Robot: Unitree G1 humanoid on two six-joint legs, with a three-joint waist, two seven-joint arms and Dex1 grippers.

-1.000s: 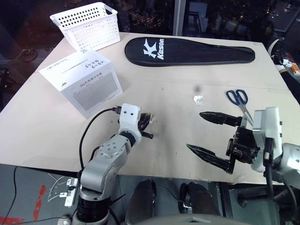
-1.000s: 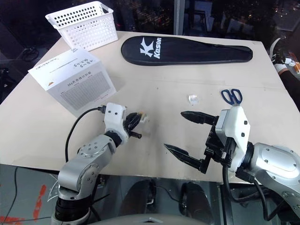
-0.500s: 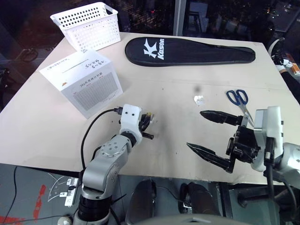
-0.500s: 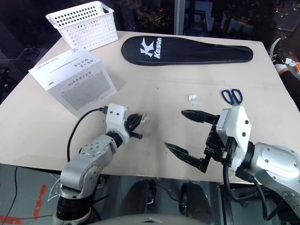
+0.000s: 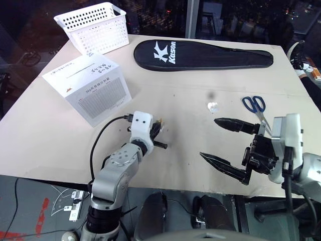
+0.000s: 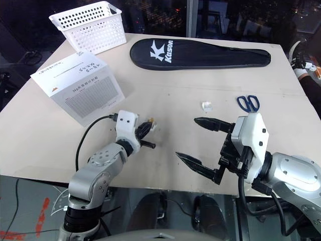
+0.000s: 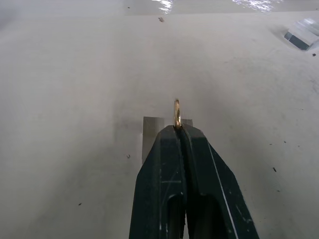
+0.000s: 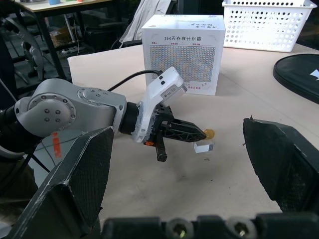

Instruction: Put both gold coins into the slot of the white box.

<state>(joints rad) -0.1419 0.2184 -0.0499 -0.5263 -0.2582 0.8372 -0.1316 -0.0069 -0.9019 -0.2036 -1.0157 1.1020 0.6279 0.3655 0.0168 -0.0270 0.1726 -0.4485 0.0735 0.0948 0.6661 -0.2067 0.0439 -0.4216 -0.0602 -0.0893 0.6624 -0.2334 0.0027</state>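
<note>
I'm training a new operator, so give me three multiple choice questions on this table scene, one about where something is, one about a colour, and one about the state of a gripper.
1. Where do the scissors lie?
A. inside the white basket
B. on the table near the right gripper
C. on top of the white box

2. What colour are the scissors' handles?
A. blue
B. red
C. green

3. What is the left gripper doing?
A. standing wide open
B. shut on a gold coin
C. shut on the scissors

Answers:
1 B: they lie on the bare table just beyond the right gripper, far from the white basket and the white box.
2 A: both handle loops are blue.
3 B: the left wrist view shows the gold coin standing on edge between the closed jaws.
</note>
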